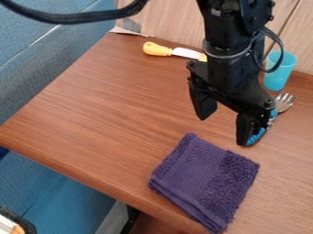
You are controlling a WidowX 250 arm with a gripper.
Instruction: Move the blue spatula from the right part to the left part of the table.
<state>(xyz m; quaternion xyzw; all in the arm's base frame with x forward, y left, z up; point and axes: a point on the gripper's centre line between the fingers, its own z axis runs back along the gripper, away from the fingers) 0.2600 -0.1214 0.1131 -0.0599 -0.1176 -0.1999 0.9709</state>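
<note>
The task item, seen as a blue-handled fork, lies on the right part of the table, upper right of the folded towel. Its long axis runs diagonally: tines toward the upper right of the view, handle end toward the lower left. The gripper hangs over the table above the towel in the view. Its two fingers are set wide apart, and one covers part of the fork handle; contact between them cannot be determined.

Materials and shapes: the fork has a shiny metal head and a ribbed handle in blue and dark tones. The towel is purple, roughly square, with a coarse looped pile and a flatter woven section. The table has a brown wood-grain surface with a rounded edge. A pale wood panel stands behind it, and blue fabric upholstery lies alongside. Near the rear edge is a table knife with a bulbous yellow handle and a smooth, light blade; its blade points toward the arm.

Container: one translucent blue cup, upright, tapering toward its base, near the fork tines. Its contents cannot be determined.
</note>
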